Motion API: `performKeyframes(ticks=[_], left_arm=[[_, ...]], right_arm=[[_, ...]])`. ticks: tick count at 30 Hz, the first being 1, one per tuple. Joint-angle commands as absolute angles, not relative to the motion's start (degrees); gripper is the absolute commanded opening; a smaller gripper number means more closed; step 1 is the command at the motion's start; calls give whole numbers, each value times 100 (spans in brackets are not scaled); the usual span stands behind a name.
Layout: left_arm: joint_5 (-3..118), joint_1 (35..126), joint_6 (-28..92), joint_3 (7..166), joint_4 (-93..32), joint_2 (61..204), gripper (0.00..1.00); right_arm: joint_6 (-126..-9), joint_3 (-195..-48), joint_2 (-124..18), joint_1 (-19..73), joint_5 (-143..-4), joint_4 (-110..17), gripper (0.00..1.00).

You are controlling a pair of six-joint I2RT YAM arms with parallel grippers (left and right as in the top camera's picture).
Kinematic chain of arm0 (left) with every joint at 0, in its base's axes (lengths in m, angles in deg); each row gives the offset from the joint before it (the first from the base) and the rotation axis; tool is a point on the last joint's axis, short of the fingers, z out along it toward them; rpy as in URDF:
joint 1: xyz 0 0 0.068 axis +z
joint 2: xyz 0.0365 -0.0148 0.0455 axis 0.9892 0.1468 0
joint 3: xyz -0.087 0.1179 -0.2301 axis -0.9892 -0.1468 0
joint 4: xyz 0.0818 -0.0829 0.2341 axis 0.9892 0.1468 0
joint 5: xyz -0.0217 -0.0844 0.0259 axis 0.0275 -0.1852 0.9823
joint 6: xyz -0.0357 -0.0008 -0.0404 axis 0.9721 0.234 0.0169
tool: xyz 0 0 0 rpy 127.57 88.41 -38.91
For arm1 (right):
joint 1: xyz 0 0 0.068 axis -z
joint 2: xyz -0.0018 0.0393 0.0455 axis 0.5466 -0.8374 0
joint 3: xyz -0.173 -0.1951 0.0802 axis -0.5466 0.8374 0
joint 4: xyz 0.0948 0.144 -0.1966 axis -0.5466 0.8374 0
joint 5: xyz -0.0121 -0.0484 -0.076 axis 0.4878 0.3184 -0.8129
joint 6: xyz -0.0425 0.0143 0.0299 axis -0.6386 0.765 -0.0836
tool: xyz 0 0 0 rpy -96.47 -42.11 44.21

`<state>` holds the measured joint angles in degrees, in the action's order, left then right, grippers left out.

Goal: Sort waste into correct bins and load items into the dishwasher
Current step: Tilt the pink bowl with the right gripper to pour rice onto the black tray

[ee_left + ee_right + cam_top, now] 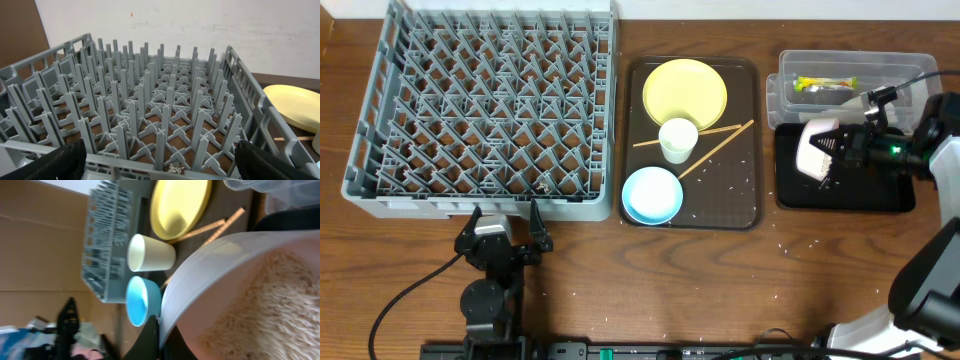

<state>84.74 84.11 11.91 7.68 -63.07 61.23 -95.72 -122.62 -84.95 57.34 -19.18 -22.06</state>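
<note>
R claw (833, 152) pinched shut on the rim of the white bowl (814, 148). Bowl is tipped on its side over the black tray (880, 195) at far right. Wrist cam shows rice scraps (260, 300) inside it. R arm (930, 150) extends from the right edge, wrist pointing left.

L claw (505, 213) is spread wide w/ nothing in it, just on the near side of the dish rack (380, 150). L arm (485, 300) sits low at the near edge of the surface (720, 290).

Wrapper (825, 84) lies in the clear tub (785, 100); print too small to read. Yellow plate (685, 90), cup (678, 140), blue bowl (652, 194) & chopsticks (720, 148) sit on the brown tray (745, 200) btwn rack & bins.
</note>
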Motion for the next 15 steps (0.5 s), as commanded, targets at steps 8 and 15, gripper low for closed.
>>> performKeyframes(ticks=[8, 15], left_arm=[[8542, 8393, 1119, 652, -6097, 6088, 96], [8542, 8393, 1119, 652, -6097, 6088, 96]], right_arm=[[-10330, -12284, -9422, 6305, -187, -2009, 1], [-10182, -12284, -9741, 6788, 211, -1935, 1]])
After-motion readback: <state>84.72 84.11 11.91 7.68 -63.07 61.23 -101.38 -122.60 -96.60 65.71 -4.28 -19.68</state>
